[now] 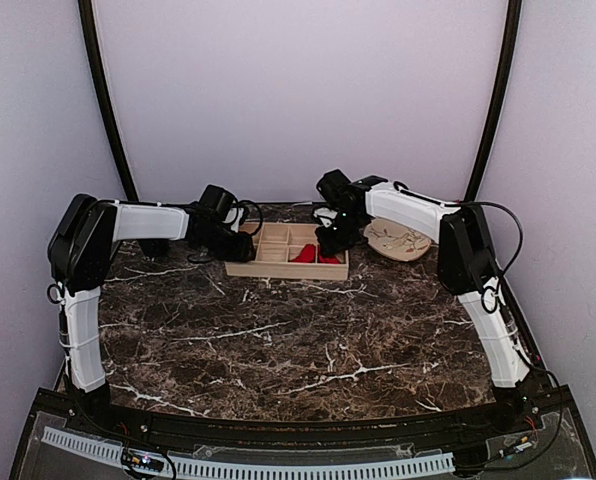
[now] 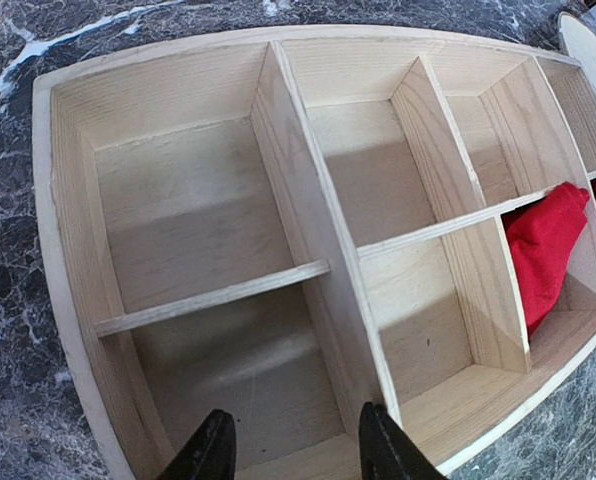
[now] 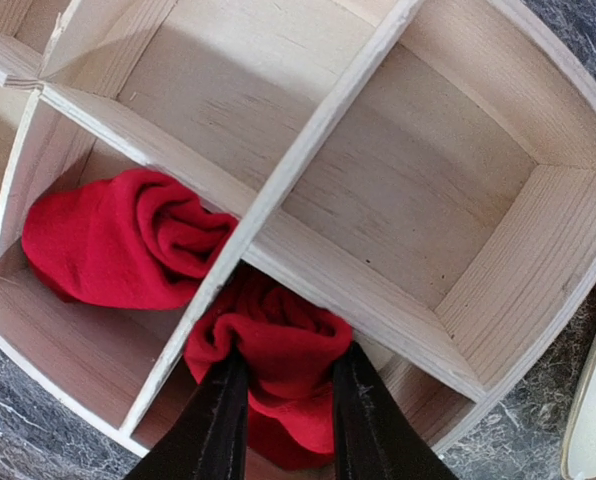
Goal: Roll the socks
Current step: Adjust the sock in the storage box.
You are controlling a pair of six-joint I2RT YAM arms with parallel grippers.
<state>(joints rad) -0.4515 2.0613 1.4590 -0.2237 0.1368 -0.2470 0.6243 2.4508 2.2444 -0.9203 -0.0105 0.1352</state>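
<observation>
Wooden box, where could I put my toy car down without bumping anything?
The wide marble table in front of the wooden box is bare, between both arms. Inside, the left-end compartments below the left gripper are empty. It is crowded at the right end: red socks fill two compartments, the right gripper grips them, and a plate sits beside.

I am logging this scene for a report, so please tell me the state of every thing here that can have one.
wooden tray, flat on the table, most visible compartments empty.
red socks, bunched, in two neighbouring compartments.
left gripper, open, holds nothing, above the wooden tray.
right gripper, shut on red socks.
plate, flat on the table, beside the wooden tray.
</observation>
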